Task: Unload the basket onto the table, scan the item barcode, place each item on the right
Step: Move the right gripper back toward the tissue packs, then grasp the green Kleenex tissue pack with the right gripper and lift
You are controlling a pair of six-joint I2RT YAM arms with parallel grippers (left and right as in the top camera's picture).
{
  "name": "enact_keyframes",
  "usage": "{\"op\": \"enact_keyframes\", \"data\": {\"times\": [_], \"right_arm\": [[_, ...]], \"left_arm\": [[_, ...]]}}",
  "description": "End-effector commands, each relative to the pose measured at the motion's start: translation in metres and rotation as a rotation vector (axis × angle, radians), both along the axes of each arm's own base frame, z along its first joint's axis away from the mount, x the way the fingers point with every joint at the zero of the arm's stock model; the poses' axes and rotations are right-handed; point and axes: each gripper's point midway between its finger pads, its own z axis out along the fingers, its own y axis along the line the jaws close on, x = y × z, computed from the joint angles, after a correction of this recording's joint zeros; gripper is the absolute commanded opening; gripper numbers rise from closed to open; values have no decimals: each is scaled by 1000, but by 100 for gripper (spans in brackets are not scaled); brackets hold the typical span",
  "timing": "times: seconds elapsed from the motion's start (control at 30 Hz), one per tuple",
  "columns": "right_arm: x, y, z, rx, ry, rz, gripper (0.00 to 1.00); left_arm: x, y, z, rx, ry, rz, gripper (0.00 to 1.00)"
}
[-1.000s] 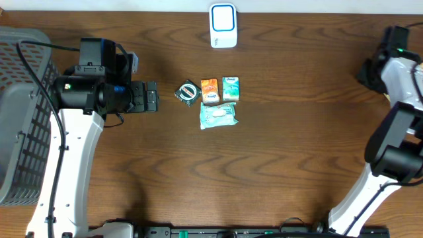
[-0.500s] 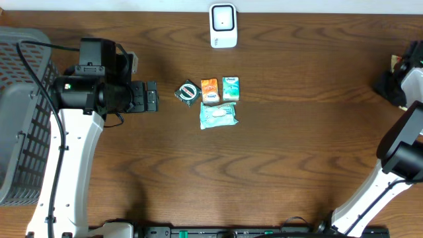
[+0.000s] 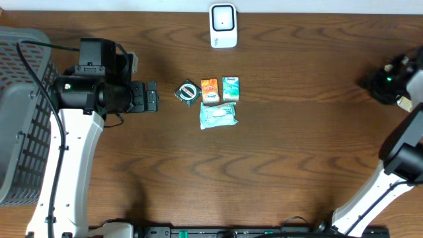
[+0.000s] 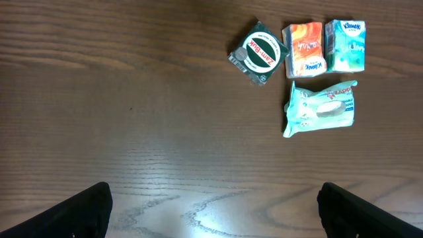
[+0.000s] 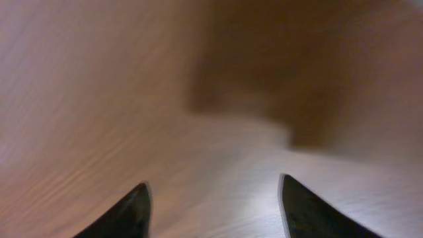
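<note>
- Four small packs lie in a tight cluster on the worktop (image 3: 277, 165), ahead of my left hand (image 3: 152, 97) and clear of its fingertips: a dark green packet (image 4: 258, 53), an orange tissue pack (image 4: 305, 50), a teal tissue pack (image 4: 346, 45) and a wipes pouch (image 4: 320, 109). None is lifted. I see no barcode on the faces turned up.
- Risk: the orange and teal packs sit side by side, apparently touching, with the green packet just beside them and the pouch close under them. Closing on one could shove a neighbour or pinch two at once.
- Risk: the pouch looks soft and flat, so I judge my fingers could skid over it or crumple it rather than lift it.
- Risk: with the barcode face unknown, I may show the wrong side to the scanner (image 3: 223, 25). It stands beyond the cluster and off to one side of my left hand's line.
- Left hand: spread wide, nothing between the fingers, touching nothing, over bare worktop.
- Right hand (image 5: 213, 211): well apart from the cluster, out by the worktop's far edge. Its own view is blurred, but the fingers stand apart with only wood between them, so it holds nothing.
- Basket (image 3: 20, 119): behind my left arm, far from the packs.
</note>
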Motion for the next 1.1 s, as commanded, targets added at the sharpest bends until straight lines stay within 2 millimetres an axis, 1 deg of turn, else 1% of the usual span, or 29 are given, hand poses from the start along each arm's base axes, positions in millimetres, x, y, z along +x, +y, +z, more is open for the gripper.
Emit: {"op": "enact_keyframes", "data": {"times": [0.0,0.07,0.1,0.13,0.17,0.23,0.27,0.33,0.43,0.5,0.6,0.63,0.7,0.77,0.8,0.9,0.97,1.07], "right_arm": [[19,83,41,232,-148,199,68],[19,111,40,245,-124,248,81],[19,125,39,250,-111,275,91],[18,142,39,256,-99,307,98],[18,158,38,256,-91,340,99],[18,184,35,231,-81,396,99],[20,194,32,198,-76,419,99],[23,210,23,85,-59,455,99],[24,232,13,-26,-12,444,99],[24,254,12,-40,-8,449,99],[23,290,14,-45,-36,513,99],[22,299,15,-49,-43,525,99],[21,316,16,-42,-52,539,94],[19,331,17,-22,-46,522,82],[18,337,15,-13,-42,515,79],[14,354,10,-18,-39,534,81],[11,358,4,-30,-17,519,81],[8,364,-2,-20,3,510,75]], "left_arm": [[-2,1,-3,10,11,-1,98],[-2,1,-3,10,11,-1,98],[-2,1,-3,10,11,-1,98],[-2,1,-3,10,11,-1,98],[-2,1,-3,10,11,-1,98],[-2,1,-3,10,11,-1,98],[-2,1,-3,10,11,-1,98],[-2,1,-3,10,11,-1,98],[-2,1,-3,10,11,-1,98],[-2,1,-3,10,11,-1,98],[-2,1,-3,10,11,-1,98],[-2,1,-3,10,11,-1,98],[-2,1,-3,10,11,-1,98],[-2,1,-3,10,11,-1,98],[-2,1,-3,10,11,-1,98],[-2,1,-3,10,11,-1,98],[-2,1,-3,10,11,-1,97],[-2,1,-3,10,11,-1,97]]}}
